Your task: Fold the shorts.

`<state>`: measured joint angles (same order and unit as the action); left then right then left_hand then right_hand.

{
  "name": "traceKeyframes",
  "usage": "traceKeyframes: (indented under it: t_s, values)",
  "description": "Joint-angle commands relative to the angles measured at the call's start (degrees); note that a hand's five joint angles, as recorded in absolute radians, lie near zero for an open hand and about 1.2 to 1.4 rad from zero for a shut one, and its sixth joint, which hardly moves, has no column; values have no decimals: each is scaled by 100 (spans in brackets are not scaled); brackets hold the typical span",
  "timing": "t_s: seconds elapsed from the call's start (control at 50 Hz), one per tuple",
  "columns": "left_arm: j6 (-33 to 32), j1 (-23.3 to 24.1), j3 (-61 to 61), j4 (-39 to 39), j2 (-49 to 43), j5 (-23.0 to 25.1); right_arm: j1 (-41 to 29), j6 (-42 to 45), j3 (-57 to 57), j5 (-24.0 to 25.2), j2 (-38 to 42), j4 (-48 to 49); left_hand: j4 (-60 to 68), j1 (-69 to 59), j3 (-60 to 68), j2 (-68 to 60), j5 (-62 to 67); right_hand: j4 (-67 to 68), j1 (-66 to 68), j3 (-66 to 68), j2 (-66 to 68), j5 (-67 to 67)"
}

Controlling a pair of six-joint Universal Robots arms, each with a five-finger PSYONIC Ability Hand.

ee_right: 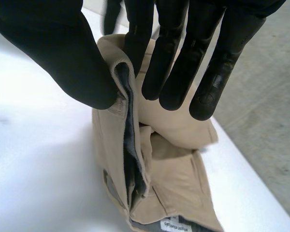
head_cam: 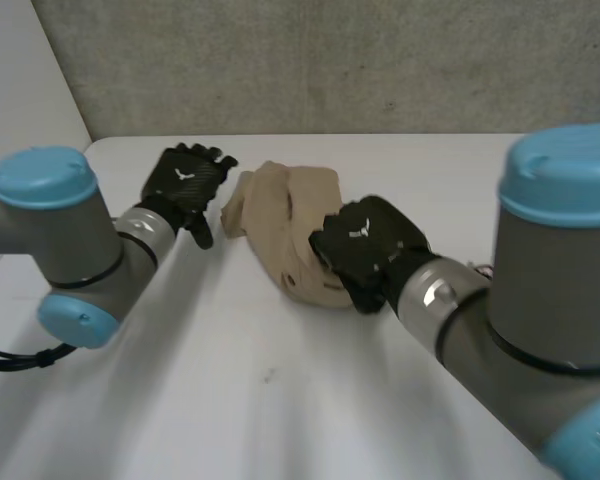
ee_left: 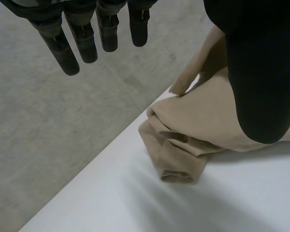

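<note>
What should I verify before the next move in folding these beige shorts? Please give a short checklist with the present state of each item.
1. Right hand holds the beige shorts: ok, its thumb and fingers pinch a raised edge of the cloth.
2. Left hand is free to help: ok, its fingers are straight and it is beside the shorts' other end.
3. Shorts lie flat: not ok, they are bunched and creased.
4. Left thumb touches the cloth: cannot tell.
5. Bare white table on the robot's side of the shorts: ok.
</note>
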<state>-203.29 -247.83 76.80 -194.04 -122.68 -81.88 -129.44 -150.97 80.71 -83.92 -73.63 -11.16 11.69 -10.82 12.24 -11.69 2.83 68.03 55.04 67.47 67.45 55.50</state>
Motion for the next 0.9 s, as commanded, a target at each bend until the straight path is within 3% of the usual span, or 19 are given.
traceKeyframes:
  t_s: [0.02, 0.14, 0.34, 0.46, 0.5, 0.54, 0.56, 0.58, 0.6, 0.74, 0.82, 0.9]
  values:
    - [-26, 295, -455, -476, -686, 269, 16, -12, 953, 358, -976, -115, -147, 61, -203, 147, -262, 1197, 2496, 1253, 1255, 1450]
    - [-35, 533, -869, -696, -1047, 594, 16, -3, 1491, 473, -1417, -115, -97, 10, -152, 97, -211, 1197, 2496, 1253, 1255, 1450]
    - [0, 955, -1536, -635, -1460, 2061, -19, -20, 2098, 473, -1777, -62, -13, -74, -68, 13, -127, 1197, 2496, 1253, 1255, 1450]
    - [-17, 1026, -1774, -468, -1707, 2396, -11, -38, 2159, 464, -1821, -36, 188, -275, 133, -188, 74, 1197, 2496, 1253, 1255, 1450]
    - [-17, 1044, -1949, -415, -1847, 2405, -2, -38, 2159, 455, -1830, -27, 1227, -1314, 1172, -1227, 1112, 1197, 2496, 1253, 1255, 1450]
    - [-17, 1052, -2090, -398, -1944, 2387, -2, -47, 2168, 455, -1874, -27, 2721, -2807, 2665, -2721, 2606, 1197, 2496, 1253, 1255, 1450]
    - [-17, 1061, -2221, -398, -2040, 2300, -2, -47, 2177, 455, -1883, -27, 5127, -5214, 5072, -5127, 5012, 1197, 2496, 1253, 1255, 1450]
    - [-17, 1052, -2301, -424, -2093, 2239, 16, -47, 2168, 447, -1892, -27, 6450, -6537, 6395, -6450, 6335, 1197, 2496, 1253, 1255, 1450]
    - [-26, 1052, -2362, -450, -2128, 2151, 16, -47, 2168, 447, -1883, -18, 6827, -6914, 6772, -6827, 6713, 1197, 2496, 1253, 1255, 1450]
    - [-184, 947, -2662, -1266, -2068, 473, 718, -91, 1905, 385, -1787, 333, 6831, -6918, 6776, -6831, 6717, 1197, 2496, 1253, 1255, 1450]
    - [-360, 885, -2627, -1935, -1655, 208, 1009, -196, 1229, 149, -1348, 754, 6831, -6918, 6776, -6831, 6717, 1197, 2496, 1253, 1255, 1450]
    - [-474, 798, -2679, -2164, -935, 155, 1000, -460, -44, -563, -689, 1159, 6831, -6918, 6776, -6831, 6717, 1197, 2496, 1253, 1255, 1450]
